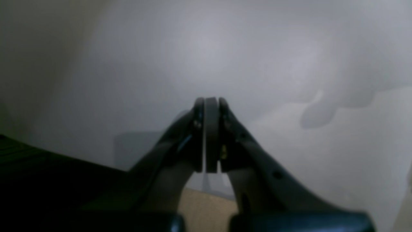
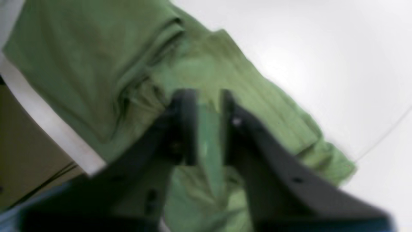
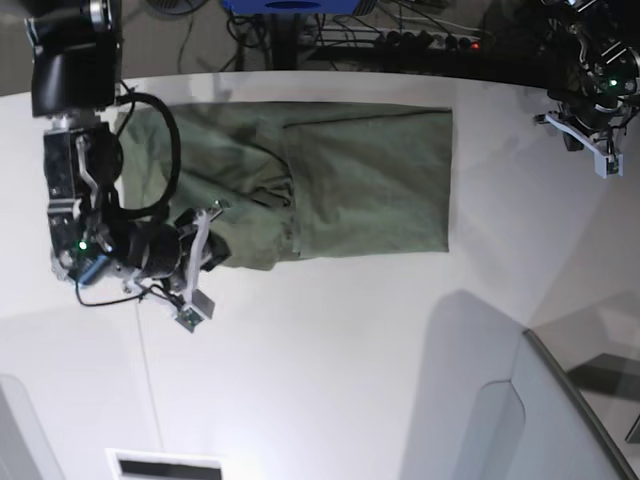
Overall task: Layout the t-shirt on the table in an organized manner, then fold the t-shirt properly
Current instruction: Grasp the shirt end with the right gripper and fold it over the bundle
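The t-shirt [image 3: 340, 180] lies on the white surface [image 3: 330, 350] toward its far edge, an olive-green cloth whose right half in the base view is smooth and flat with a straight side edge, while its left half is bunched into folds and wrinkles. The right gripper [image 3: 205, 262] sits low at the near left corner of the cloth in the base view, its arm reaching down along the surface's left side with a black cable looping over the fabric. In the right wrist view the right gripper's [image 2: 208, 125] jaws are drawn close with green fabric showing between the dark fingers [image 2: 185, 125], but it is the t-shirt [image 2: 96, 64] lying below them, not a fold in their hold; the view is blurred, and the surface's rim shows at lower left. The left gripper [image 3: 598, 150] is held up, well apart from the shirt, at the far right of the base view. In the left wrist view the left gripper's [image 1: 211, 135] jaws are pressed together with nothing between them, against a blurred grey background.
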Robot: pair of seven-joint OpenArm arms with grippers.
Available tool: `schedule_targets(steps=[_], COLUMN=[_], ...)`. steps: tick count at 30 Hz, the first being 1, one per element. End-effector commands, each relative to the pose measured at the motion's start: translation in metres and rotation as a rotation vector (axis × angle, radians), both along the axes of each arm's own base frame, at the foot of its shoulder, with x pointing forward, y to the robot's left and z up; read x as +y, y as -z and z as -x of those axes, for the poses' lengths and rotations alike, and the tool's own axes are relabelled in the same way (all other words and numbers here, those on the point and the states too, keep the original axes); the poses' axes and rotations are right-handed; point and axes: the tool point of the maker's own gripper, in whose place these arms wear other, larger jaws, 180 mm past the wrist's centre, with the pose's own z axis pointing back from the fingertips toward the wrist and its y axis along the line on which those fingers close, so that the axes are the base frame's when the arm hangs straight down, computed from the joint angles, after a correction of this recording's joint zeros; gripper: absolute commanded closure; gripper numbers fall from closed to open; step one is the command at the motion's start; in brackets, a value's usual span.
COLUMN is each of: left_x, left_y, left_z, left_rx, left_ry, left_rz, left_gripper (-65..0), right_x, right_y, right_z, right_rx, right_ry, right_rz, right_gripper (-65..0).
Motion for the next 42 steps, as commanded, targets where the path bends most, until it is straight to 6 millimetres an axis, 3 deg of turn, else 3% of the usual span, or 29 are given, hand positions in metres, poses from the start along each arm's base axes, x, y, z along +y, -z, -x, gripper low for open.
schedule_targets(steps=[1, 3, 6, 11, 14, 22, 26, 35, 42], left_x=[0.007, 0.007, 0.007, 0.007, 0.007, 0.007, 0.007, 0.007, 0.007], left_y=[-0.011, -0.011, -0.012, -0.012, -0.012, -0.012, -0.012, -0.012, -0.012], left_z=[-0.007, -0.007, -0.008, -0.008, -0.008, -0.008, -0.008, -0.009, -0.008], left_rx=[-0.037, -0.037, -0.039, -0.039, -0.039, -0.039, -0.039, -0.04, -0.039], left_ry=[0.003, 0.003, 0.003, 0.003, 0.003, 0.003, 0.003, 0.003, 0.003], left_rz=[-0.024, -0.024, -0.024, -0.024, -0.024, -0.024, -0.024, -0.024, -0.024], left_gripper=[0.0, 0.0, 0.0, 0.0, 0.0, 0.0, 0.0, 0.0, 0.0], right_x=[-0.003, 0.002, 0.007, 0.021, 0.022, 0.018, 0.018, 0.019, 0.017], right_y=[-0.009, -0.003, 0.005, 0.004, 0.006, 0.026, 0.026, 0.027, 0.043], right_z=[-0.015, -0.02, -0.027, -0.037, -0.045, -0.061, -0.064, -0.065, -0.06], right_rx=[-0.031, -0.009, 0.015, 0.008, 0.013, 0.065, 0.064, 0.063, 0.11], right_ry=[0.011, 0.019, 0.035, 0.046, 0.099, 0.164, 0.171, 0.175, 0.198], right_rz=[-0.018, -0.035, -0.062, -0.113, -0.138, -0.175, -0.182, -0.189, -0.196], right_gripper=[-0.3, -1.1, -7.8, -27.3, -35.7, -35.6, -35.6, -35.6, -35.6])
